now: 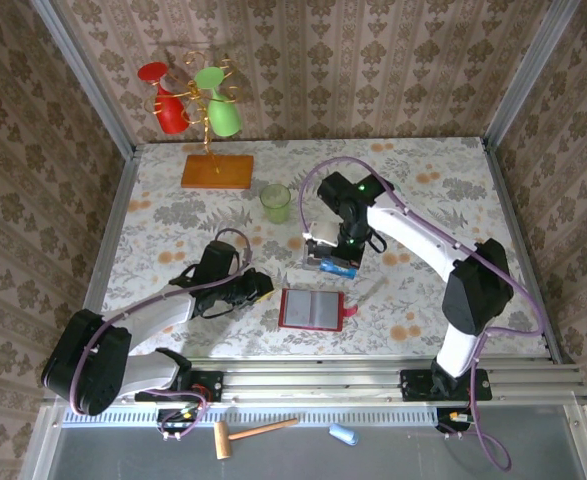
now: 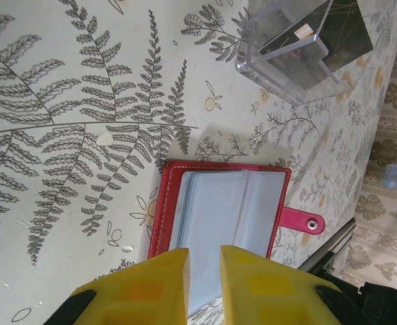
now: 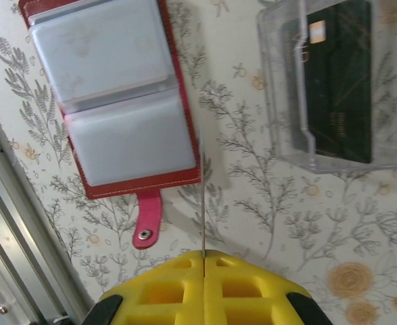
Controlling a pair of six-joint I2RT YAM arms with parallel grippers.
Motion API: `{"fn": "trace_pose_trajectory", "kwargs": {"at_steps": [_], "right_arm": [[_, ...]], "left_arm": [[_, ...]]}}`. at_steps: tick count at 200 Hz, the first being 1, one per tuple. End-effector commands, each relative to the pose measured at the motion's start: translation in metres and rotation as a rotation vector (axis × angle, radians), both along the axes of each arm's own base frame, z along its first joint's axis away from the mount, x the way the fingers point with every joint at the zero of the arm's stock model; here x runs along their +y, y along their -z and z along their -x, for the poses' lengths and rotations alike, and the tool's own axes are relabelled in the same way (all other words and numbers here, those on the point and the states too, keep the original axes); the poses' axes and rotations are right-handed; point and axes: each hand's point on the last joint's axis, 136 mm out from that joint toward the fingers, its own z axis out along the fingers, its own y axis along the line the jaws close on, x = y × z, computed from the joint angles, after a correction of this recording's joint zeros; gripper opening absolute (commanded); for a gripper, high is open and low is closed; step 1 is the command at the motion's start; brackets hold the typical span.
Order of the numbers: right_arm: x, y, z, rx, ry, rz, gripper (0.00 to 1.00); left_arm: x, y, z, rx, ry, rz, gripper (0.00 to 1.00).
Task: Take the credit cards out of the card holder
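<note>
Firstly, top external view. Card holder [image 1: 313,308]: red, lying open and flat on the floral worktop [image 1: 173,220], near its front edge, grey pockets up. Left gripper [image 1: 261,288]: low over the worktop just left of the card holder. Right gripper [image 1: 335,258]: just behind the card holder. Green cup [image 1: 276,203] and orange wooden base [image 1: 217,171]: farther back, well apart from the card holder.

Left wrist view. Left gripper: yellow fingers [image 2: 144,284] slightly parted, a narrow gap between them, nothing held; it hovers above the near edge of the open card holder. Snap tab [image 2: 303,221]: pink, sticking out from the right side of the card holder. Clear tray [image 2: 286,74]: beyond the card holder, apart from it, with a dark card [image 2: 333,34] inside.

Right wrist view. Right gripper: yellow fingers [image 3: 252,288] pressed together, clamping a thin edge-on card [image 3: 202,189] that stands up from the seam. Card holder: upper left, open, pockets pale grey. Clear tray: upper right, dark card lying flat in it.
</note>
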Motion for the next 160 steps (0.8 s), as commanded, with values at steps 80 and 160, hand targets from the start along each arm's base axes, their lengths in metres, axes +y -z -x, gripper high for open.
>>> {"fn": "trace_pose_trajectory", "kwargs": {"at_steps": [80, 160], "right_arm": [[0.001, -0.011, -0.065, 0.033, -0.049, -0.022, 0.00], [0.011, -0.005, -0.109, 0.055, -0.084, -0.036, 0.00]], "left_arm": [[0.010, 0.006, -0.009, 0.017, -0.042, -0.034, 0.20], [0.016, 0.007, -0.016, 0.032, -0.063, -0.035, 0.20]]}}
